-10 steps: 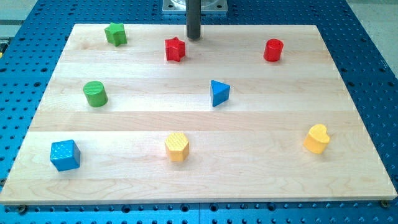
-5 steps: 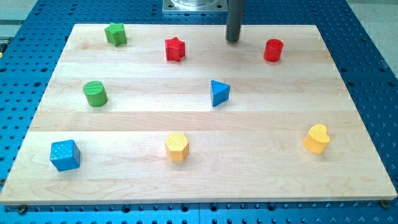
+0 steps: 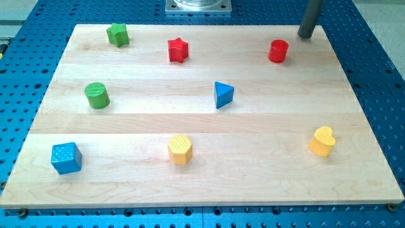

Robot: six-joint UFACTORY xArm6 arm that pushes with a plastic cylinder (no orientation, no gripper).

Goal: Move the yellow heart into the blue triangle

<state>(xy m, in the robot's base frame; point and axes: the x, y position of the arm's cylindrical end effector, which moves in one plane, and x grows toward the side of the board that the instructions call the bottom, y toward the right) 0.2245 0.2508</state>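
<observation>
The yellow heart (image 3: pixel 323 141) lies near the view's lower right of the wooden board (image 3: pixel 202 190). The blue triangle (image 3: pixel 223 94) sits near the board's middle, up and to the left of the heart, well apart from it. My tip (image 3: pixel 305 35) is at the board's top edge on the right, just right of and above the red cylinder (image 3: pixel 278 50), far above the yellow heart. It touches no block.
A red star (image 3: pixel 178 50) and a green star (image 3: pixel 118 34) sit along the top. A green cylinder (image 3: pixel 97 95) is at the left. A blue cube (image 3: pixel 66 158) and a yellow hexagon (image 3: pixel 180 149) lie along the bottom. The arm's metal base (image 3: pixel 198 6) is at top centre.
My tip has slid to the right along the board's top edge, from beside the red star past the red cylinder. No block has moved.
</observation>
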